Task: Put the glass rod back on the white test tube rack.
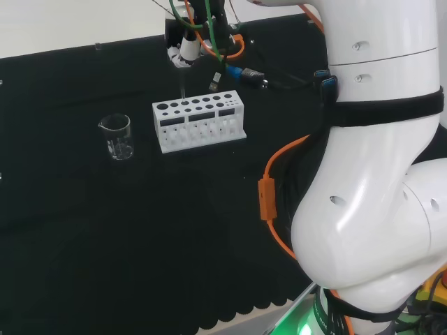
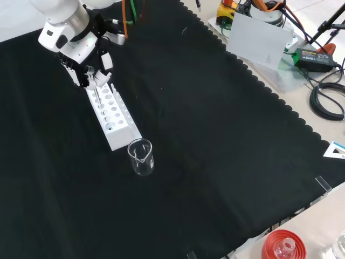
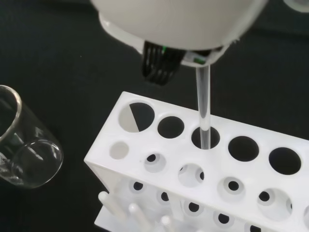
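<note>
From my station I see the hand (image 2: 89, 73) in the upper left of the front view, poised over the far end of the white test tube rack (image 2: 113, 116), with its fingers curled around the top of the glass rod (image 3: 203, 108). The wrist view gives me the best read: the rod hangs nearly upright from the hand and its lower tip sits right at the mouth of one hole in the rack's top row, apparently just entering it, though I cannot tell how deep it has gone. In the head view the rod is a faint thin line above the rack (image 1: 199, 125), centre upper frame. My worry is alignment: the rod appears to lean toward one side of the hole, so if I lower with it off-centre the tip could catch the rim or miss the matching hole in the lower plate, and the glass could bend or snap, or the light rack could tip or slide on the tabletop (image 2: 215, 135). Letting go too early could let the rod drop hard onto the base. The empty beaker (image 2: 141, 157) stands just beside the rack's near end in the front view, so a shoved rack could knock it.
</note>
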### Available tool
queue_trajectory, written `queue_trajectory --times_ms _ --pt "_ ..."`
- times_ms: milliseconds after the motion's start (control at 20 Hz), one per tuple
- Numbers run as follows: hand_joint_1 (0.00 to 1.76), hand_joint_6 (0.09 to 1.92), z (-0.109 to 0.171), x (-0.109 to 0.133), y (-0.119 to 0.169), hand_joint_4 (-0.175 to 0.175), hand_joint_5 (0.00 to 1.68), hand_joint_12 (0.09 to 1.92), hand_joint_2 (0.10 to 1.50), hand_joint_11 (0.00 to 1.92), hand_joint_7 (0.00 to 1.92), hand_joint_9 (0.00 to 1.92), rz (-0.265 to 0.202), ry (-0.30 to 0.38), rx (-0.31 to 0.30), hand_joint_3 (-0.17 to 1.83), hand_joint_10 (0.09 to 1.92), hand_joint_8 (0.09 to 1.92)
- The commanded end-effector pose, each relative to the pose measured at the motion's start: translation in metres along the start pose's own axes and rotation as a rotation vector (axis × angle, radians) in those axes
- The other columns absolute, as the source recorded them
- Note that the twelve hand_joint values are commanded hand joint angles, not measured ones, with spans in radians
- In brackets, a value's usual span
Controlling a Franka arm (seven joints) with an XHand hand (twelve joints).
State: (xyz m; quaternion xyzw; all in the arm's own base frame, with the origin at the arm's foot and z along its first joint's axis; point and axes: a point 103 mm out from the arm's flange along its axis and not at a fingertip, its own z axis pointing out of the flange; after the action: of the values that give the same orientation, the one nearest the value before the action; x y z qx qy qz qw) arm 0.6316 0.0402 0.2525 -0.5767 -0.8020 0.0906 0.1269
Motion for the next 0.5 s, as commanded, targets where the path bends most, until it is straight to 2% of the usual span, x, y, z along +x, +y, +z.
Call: queue_trajectory --times_ms 50,150,250,300,400,500 --pt "1.33 0.81 -0.0026 0.0001 -0.0023 -0.175 1.18 0.71 0.5 1.6 1.42 1.7 -0.011 0.01 -0.018 0.94 0.53 0.72" --pt "1.33 0.82 -0.0024 -0.0004 -0.0038 -0.175 1.18 0.71 0.5 1.61 1.42 1.7 -0.018 0.027 -0.019 0.95 0.54 0.72" --pt "1.33 0.85 -0.0023 -0.0014 -0.0062 -0.175 1.16 0.71 0.51 1.63 1.42 1.69 -0.026 0.016 0.001 0.92 0.53 0.68" --pt "1.36 0.88 -0.0025 -0.0023 -0.007 -0.175 1.08 0.69 0.53 1.64 1.41 1.68 -0.028 0.016 0.018 0.86 0.52 0.62" --pt "1.34 0.98 -0.0033 -0.0027 -0.0089 -0.175 0.79 0.62 0.44 1.69 1.2 1.69 -0.024 0.018 0.055 0.85 0.43 0.57" --pt "1.31 0.87 -0.0037 -0.0031 -0.0096 -0.17 0.45 0.53 0.36 1.79 0.92 1.74 -0.025 0.031 0.089 0.86 0.28 0.65"
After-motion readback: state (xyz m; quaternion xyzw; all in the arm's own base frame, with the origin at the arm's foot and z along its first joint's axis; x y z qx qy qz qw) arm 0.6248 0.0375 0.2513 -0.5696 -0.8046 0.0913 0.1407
